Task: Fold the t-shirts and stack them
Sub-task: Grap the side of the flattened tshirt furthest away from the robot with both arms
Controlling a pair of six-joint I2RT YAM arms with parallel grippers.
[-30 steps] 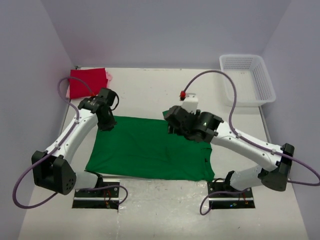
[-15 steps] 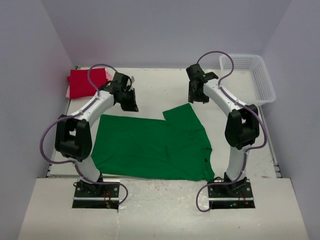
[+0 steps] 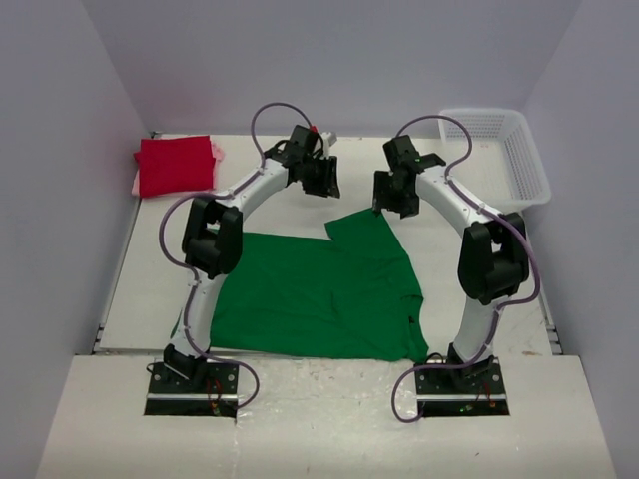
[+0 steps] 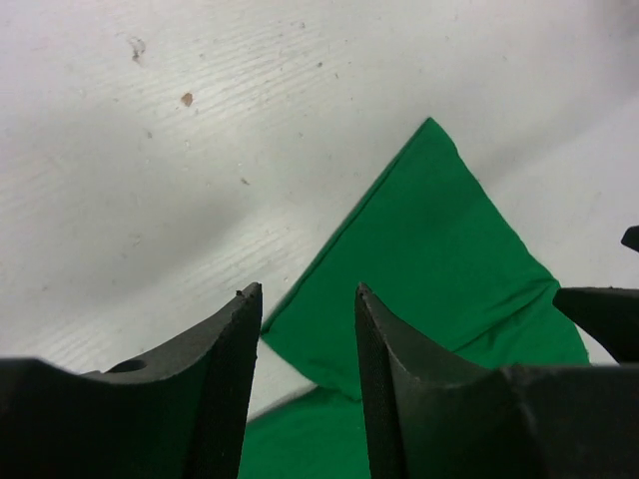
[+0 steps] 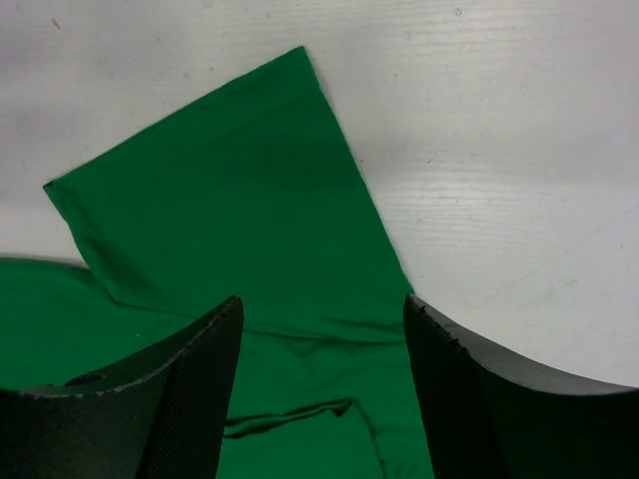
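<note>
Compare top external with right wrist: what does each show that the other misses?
Top external only: the red t-shirt folded at the far left corner, a pink t-shirt peeking out at its edge, the white basket far right, and the left gripper. Right wrist only: the textured inner faces of the right gripper and close creases below the sleeve. Both: the green t-shirt on the white table, with its sleeve sticking out.

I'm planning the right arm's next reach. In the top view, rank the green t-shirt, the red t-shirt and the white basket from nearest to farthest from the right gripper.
From the right gripper:
1. green t-shirt: mid-table, its upper flap right by the fingertips.
2. white basket: far right corner.
3. red t-shirt: far left corner, across the table.
</note>
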